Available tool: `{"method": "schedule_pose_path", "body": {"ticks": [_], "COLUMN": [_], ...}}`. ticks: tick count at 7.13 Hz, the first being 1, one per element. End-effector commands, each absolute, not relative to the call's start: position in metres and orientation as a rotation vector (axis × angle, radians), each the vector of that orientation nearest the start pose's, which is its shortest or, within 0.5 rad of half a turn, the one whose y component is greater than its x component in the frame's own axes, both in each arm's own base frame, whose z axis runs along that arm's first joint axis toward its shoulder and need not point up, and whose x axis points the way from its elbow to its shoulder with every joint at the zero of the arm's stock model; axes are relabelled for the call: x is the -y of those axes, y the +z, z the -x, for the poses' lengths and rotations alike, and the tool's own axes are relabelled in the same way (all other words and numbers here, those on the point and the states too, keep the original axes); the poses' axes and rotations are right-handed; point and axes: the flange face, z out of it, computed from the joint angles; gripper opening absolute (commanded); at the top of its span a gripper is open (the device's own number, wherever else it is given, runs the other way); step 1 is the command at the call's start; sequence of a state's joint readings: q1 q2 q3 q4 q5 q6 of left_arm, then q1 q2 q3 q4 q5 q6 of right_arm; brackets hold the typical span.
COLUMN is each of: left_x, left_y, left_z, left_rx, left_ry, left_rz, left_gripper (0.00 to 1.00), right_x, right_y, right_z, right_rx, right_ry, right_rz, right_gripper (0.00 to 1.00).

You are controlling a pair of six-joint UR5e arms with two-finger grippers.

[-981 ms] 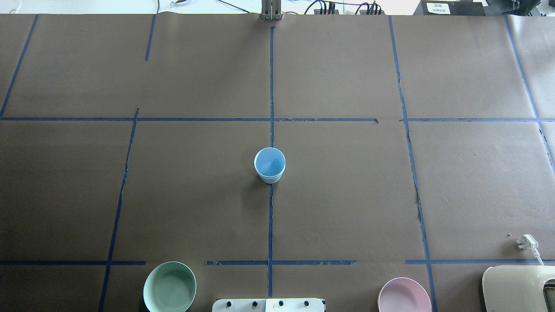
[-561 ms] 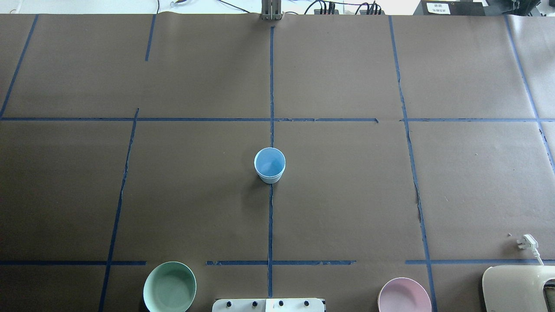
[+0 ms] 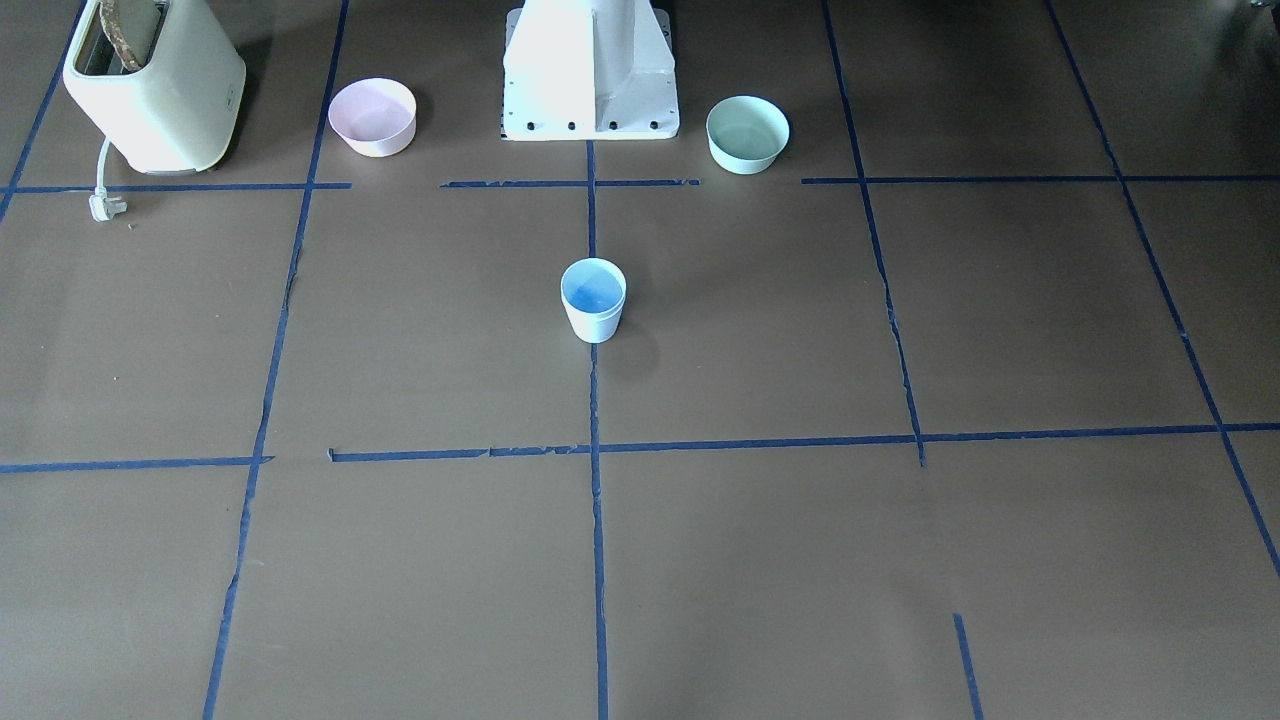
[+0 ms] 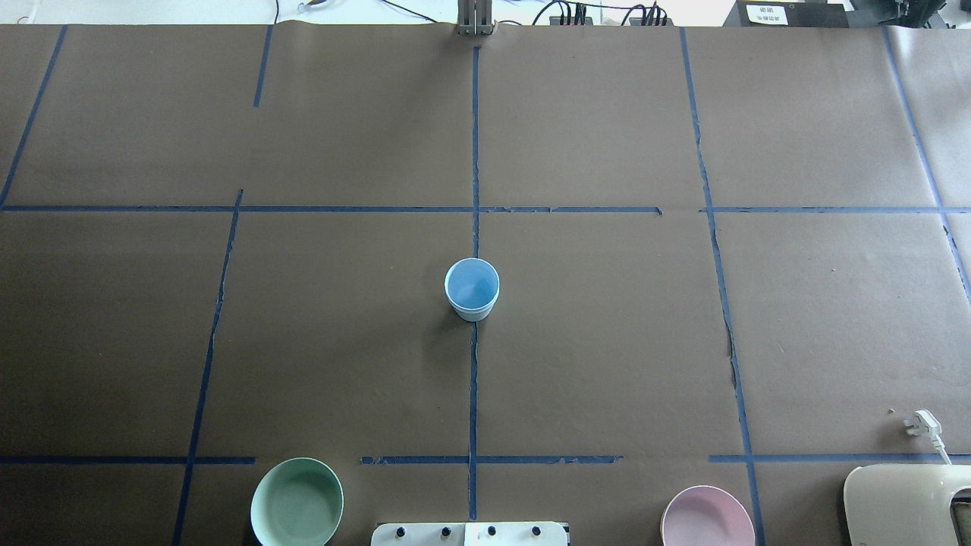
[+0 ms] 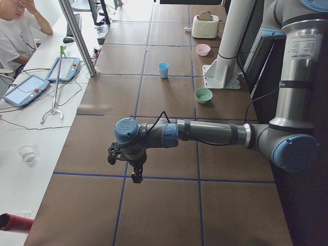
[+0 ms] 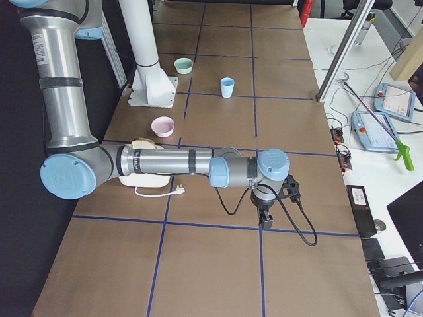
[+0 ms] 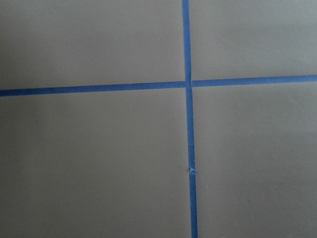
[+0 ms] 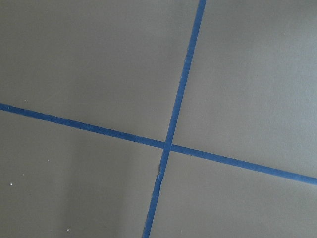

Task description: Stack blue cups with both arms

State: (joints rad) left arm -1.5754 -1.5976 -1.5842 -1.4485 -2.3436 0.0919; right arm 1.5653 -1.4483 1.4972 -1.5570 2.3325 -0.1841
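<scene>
blue cup (image 4: 472,288) upright on tape line (image 4: 475,152) — green bowl (image 4: 296,502), pink bowl (image 4: 707,519) apart

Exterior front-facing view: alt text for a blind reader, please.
A pale-blue cup stands upright on the centre tape line of a brown, blue-taped table; no arm shows. Behind it, a white pedestal base sits between a pink bowl and a mint-green bowl; a cream toaster is top left.
</scene>
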Motion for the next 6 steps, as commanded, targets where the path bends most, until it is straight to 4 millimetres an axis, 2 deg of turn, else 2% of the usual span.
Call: {"method": "schedule_pose_path", "body": {"ticks": [1,4,5,6], "left_x": [0.499,0.502,0.503,0.504], "left_y": [0.661,0.659,0.654,0.655], "left_z": [0.066,0.066,0.066,0.066], "left_rx": [-0.775,-0.774,-0.776,-0.774], "left_ry": [0.063,0.064,0.065,0.066], "left_rz": [0.017,0.009,0.003,0.003], "left_gripper": [1.00,1.00,1.00,1.00], "right_x": [0.549,0.550,0.549,0.546], "right_y": [0.622,0.618,0.607,0.611], "right_z": [-0.060,-0.058,-0.058,-0.057], "right_rx": [0.749,0.750,0.748,0.750], "right_ry": [-0.215,-0.222,-0.229,-0.228], "right_rz": [-0.143,-0.154,-0.171,-0.165], "right_gripper": [1.00,1.00,1.00,1.00]}}
